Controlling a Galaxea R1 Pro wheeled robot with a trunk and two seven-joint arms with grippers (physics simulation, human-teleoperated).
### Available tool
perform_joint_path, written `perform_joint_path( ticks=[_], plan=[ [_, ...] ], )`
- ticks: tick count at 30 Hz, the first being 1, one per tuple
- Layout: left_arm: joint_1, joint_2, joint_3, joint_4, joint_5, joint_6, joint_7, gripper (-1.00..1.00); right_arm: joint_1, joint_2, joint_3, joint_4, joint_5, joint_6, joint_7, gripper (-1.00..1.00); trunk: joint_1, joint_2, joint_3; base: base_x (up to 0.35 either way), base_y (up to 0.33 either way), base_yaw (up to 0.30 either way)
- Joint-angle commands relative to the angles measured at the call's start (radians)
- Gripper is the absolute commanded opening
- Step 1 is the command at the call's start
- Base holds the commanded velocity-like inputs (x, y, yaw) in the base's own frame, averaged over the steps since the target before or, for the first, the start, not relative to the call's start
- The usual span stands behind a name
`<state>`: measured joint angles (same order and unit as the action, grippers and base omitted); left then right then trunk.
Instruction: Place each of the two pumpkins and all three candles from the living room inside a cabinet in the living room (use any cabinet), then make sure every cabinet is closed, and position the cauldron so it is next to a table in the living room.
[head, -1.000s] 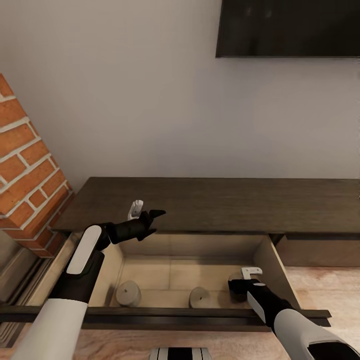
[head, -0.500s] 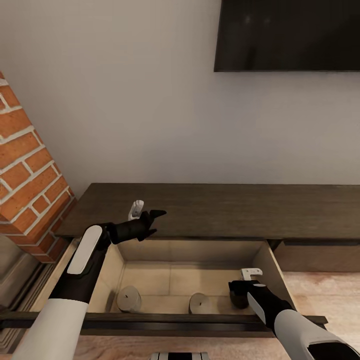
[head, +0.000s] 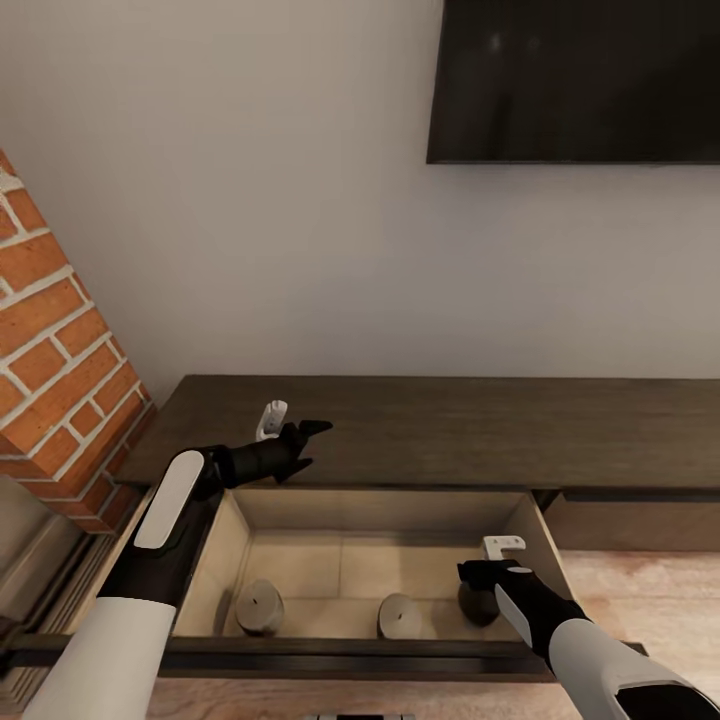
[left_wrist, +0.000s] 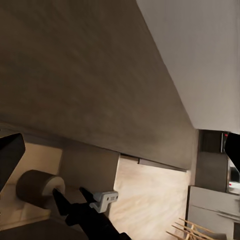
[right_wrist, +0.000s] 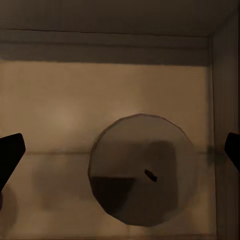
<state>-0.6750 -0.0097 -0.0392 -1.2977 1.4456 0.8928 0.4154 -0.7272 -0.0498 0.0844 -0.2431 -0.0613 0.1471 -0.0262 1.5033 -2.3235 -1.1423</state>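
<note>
The right gripper (head: 478, 573) spread wide, half hides one candle (head: 476, 603) beneath it. Three candles counted; left gripper (head: 305, 443) open above the cabinet (head: 450, 425)

A flat black television screen (head: 580, 80) hangs on the plain pale grey wall (head: 260, 200), far and to the right. A red brick column with white mortar (head: 55, 340) stands at the left. Light wooden plank flooring (head: 650, 590) shows near the right.

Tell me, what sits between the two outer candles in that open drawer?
A third candle stands between the left candle and the right candle, seen in the head view.
</note>
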Motion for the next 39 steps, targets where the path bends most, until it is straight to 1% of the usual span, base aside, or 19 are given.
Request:
perform_joint_path(
  ticks=[1, 8, 12, 14, 15, 16, 17, 18, 19, 20, 21, 22, 23, 26, 27, 28, 31, 35, 39],
  plan=[
    [0.000, 0.000, 0.000, 0.000, -0.001, 0.000, 0.002, 1.00, 0.000, 0.000, 0.000, 0.000, 0.000, 0.000, 0.000, 1.00, -0.004, 0.007, 0.003, 0.000, 0.000, 0.000],
    [-0.001, 0.000, 0.001, 0.000, -0.006, 0.000, 0.006, 1.00, 0.000, -0.001, 0.000, 0.001, 0.000, 0.000, 0.001, 1.00, -0.031, 0.056, 0.025, -0.009, 0.000, 0.000],
    [-0.001, 0.000, 0.001, 0.000, -0.006, 0.000, 0.006, 1.00, 0.000, -0.001, 0.000, -0.001, -0.003, 0.000, 0.004, 1.00, -0.046, 0.084, 0.038, -0.204, 0.000, 0.000],
    [-0.001, 0.000, 0.001, 0.000, -0.005, 0.000, 0.006, 1.00, 0.000, 0.000, -0.002, -0.004, -0.006, 0.014, 0.017, 1.00, -0.054, 0.098, 0.044, -0.228, 0.000, 0.000],
    [-0.001, 0.000, 0.001, 0.000, -0.005, 0.000, 0.006, 1.00, 0.000, -0.001, -0.002, -0.006, -0.007, 0.030, 0.038, 1.00, -0.058, 0.105, 0.047, -0.121, 0.000, 0.000],
    [-0.002, 0.000, 0.001, 0.000, -0.005, 0.000, 0.006, 1.00, 0.000, -0.001, -0.002, -0.010, -0.008, 0.052, 0.075, 1.00, -0.061, 0.112, 0.050, -0.077, 0.000, 0.000],
    [-0.002, 0.000, 0.001, 0.000, -0.005, 0.000, 0.006, 1.00, 0.000, -0.004, -0.002, -0.022, -0.008, 0.084, 0.162, 1.00, -0.065, 0.119, 0.053, -0.040, 0.000, 0.000],
    [-0.002, 0.000, 0.001, 0.000, -0.005, 0.000, 0.006, 1.00, 0.000, -0.006, -0.002, -0.028, -0.007, 0.094, 0.197, 1.00, -0.069, 0.126, 0.056, -0.032, 0.000, 0.000],
    [-0.002, 0.000, 0.001, 0.000, -0.005, 0.000, 0.006, 1.00, 0.000, -0.013, -0.002, -0.040, -0.005, 0.112, 0.269, 1.00, -0.073, 0.133, 0.060, -0.020, 0.000, 0.000],
    [-0.002, 0.000, 0.001, 0.000, -0.005, 0.000, 0.006, 1.00, 0.000, -0.027, -0.002, -0.059, -0.003, 0.137, 0.370, 1.00, -0.077, 0.140, 0.063, -0.010, 0.000, 0.000],
    [-0.002, 0.000, 0.001, 0.000, -0.005, 0.000, 0.006, 1.00, 0.000, -0.038, -0.003, -0.072, -0.003, 0.150, 0.431, 1.00, -0.081, 0.147, 0.066, -0.007, 0.000, 0.000],
    [-0.002, 0.000, 0.001, 0.000, -0.005, 0.000, 0.006, 1.00, 0.000, -0.056, -0.004, -0.094, -0.005, 0.162, 0.517, 1.00, -0.084, 0.154, 0.069, -0.003, 0.000, 0.000],
    [-0.002, 0.000, 0.001, -0.001, -0.005, 0.000, 0.005, 1.00, 0.000, -0.076, -0.004, -0.117, -0.007, 0.168, 0.605, 1.00, -0.088, 0.161, 0.072, -0.002, 0.000, 0.000],
    [-0.002, -0.001, 0.001, -0.001, -0.005, 0.000, 0.005, 1.00, 0.000, -0.111, -0.005, -0.152, -0.009, 0.173, 0.809, 1.00, -0.100, 0.182, 0.082, 0.000, 0.000, 0.000],
    [-0.002, -0.001, 0.001, -0.001, -0.005, 0.001, 0.005, 1.00, 0.000, -0.126, -0.005, -0.159, -0.009, 0.174, 0.902, 1.00, -0.104, 0.189, 0.085, -0.045, 0.000, 0.000],
    [-0.002, -0.001, 0.001, -0.001, -0.005, 0.001, 0.005, 1.00, 0.000, -0.138, -0.005, -0.163, -0.008, 0.175, 0.975, 1.00, -0.107, 0.196, 0.088, -0.152, 0.041, 0.000],
    [-0.002, -0.001, 0.001, -0.002, -0.004, 0.001, 0.004, 1.00, 0.000, -0.150, -0.005, -0.167, -0.008, 0.174, 1.065, 1.00, -0.119, 0.217, 0.097, -0.231, 0.086, 0.000],
    [-0.002, -0.001, 0.000, -0.002, -0.002, 0.001, 0.003, 1.00, 0.000, -0.154, -0.005, -0.170, -0.007, 0.174, 1.125, 1.00, -0.134, 0.245, 0.110, -0.281, 0.114, 0.000],
    [-0.004, -0.002, -0.002, -0.002, -0.002, 0.002, 0.000, 1.00, 0.000, -0.158, -0.005, -0.170, -0.002, 0.172, 1.207, 1.00, -0.150, 0.273, 0.122, -0.287, 0.119, 0.000]
  ],
)
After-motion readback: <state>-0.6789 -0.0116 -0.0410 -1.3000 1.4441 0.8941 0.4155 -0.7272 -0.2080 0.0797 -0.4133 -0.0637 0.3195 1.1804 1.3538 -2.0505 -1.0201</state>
